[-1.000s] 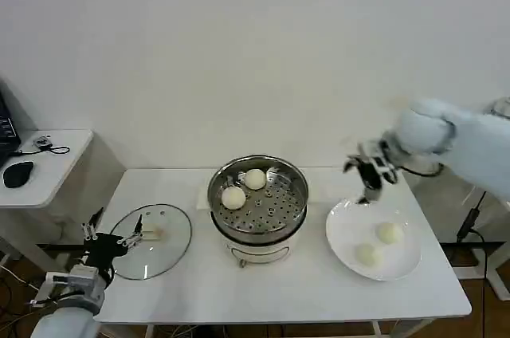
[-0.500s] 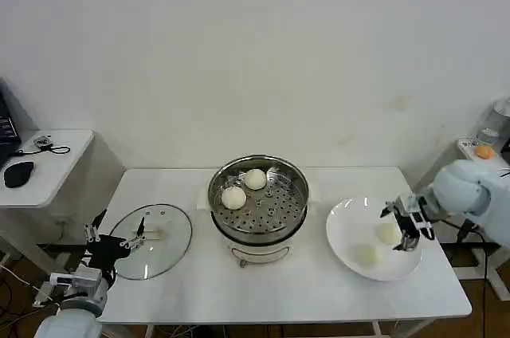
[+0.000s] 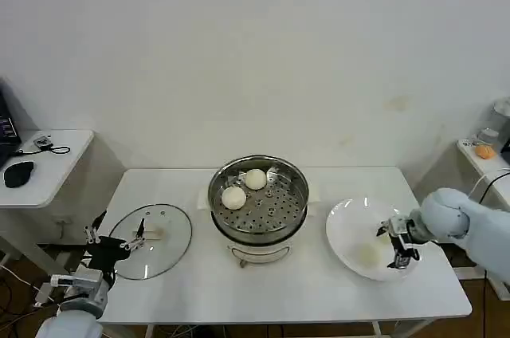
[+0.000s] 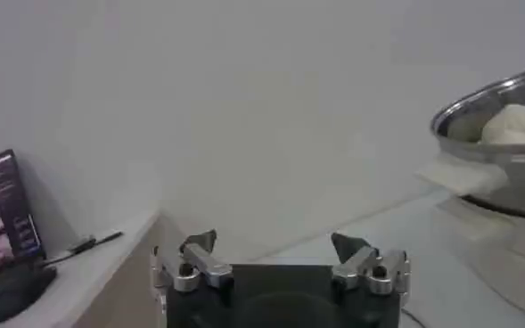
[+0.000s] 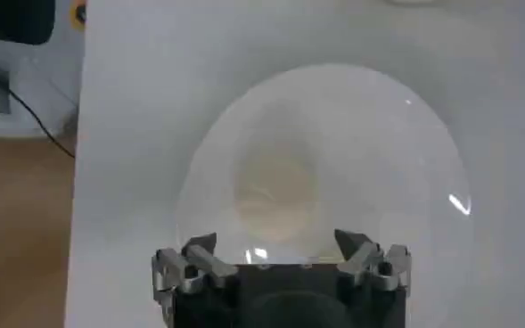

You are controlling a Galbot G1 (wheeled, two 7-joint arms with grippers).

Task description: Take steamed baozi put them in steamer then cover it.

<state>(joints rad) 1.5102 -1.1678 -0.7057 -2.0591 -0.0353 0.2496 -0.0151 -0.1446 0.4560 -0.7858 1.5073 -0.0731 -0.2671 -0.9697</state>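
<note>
The steamer (image 3: 296, 204) stands mid-table with two steamed baozi (image 3: 233, 197) (image 3: 255, 179) on its perforated tray; its rim (image 4: 503, 100) also shows in the left wrist view. A white plate (image 3: 351, 226) to its right holds another bun (image 3: 367, 254). My right gripper (image 3: 398, 245) hangs open low over the plate's right side. In the right wrist view a bun (image 5: 275, 192) lies in the plate (image 5: 405, 160) just ahead of that gripper (image 5: 275, 241). The cover (image 3: 163, 250) lies flat left of the steamer. My left gripper (image 3: 111, 241) waits open at its left edge.
A side table (image 3: 56, 155) at the far left carries a mouse (image 3: 17, 173) and a cable. A small shelf at the far right holds an orange object (image 3: 484, 151). The steamer stands between the cover and the plate.
My right arm swung down from above the plate's far edge to low over the plate's right side, now covering one bun. The left arm stayed put.
</note>
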